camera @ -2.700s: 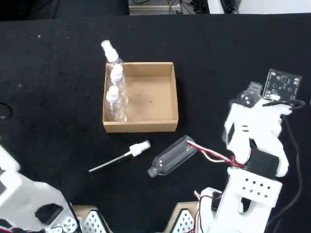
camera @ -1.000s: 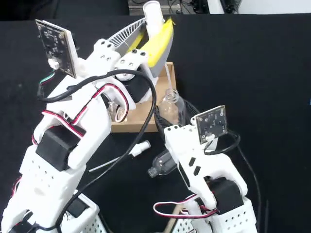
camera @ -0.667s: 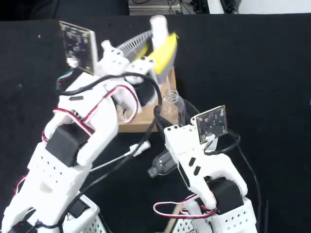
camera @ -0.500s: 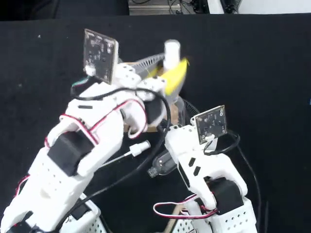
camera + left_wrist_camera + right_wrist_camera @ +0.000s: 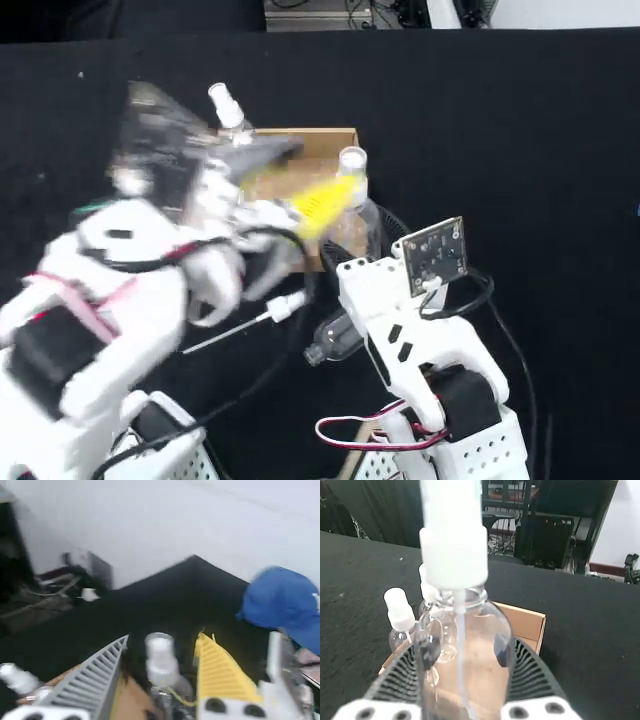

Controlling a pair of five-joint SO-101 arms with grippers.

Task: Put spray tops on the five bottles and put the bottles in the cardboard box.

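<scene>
Bottle (image 5: pixel 465 625) judged light, slick: right pincer (image 5: pixel 464 655) clamped mid-body, left pincer (image 5: pixel 162 639) apart around stiff spray top (image 5: pixel 160 655).

The arms (image 5: pixel 420 340) are white printed shells with black servo blocks (image 5: pixel 462 392) and red and black cables (image 5: pixel 345 433). The left gripper (image 5: pixel 162 639) has one grey and one yellow ribbed finger; the right gripper (image 5: pixel 465 655) has black ribbed ones.
</scene>
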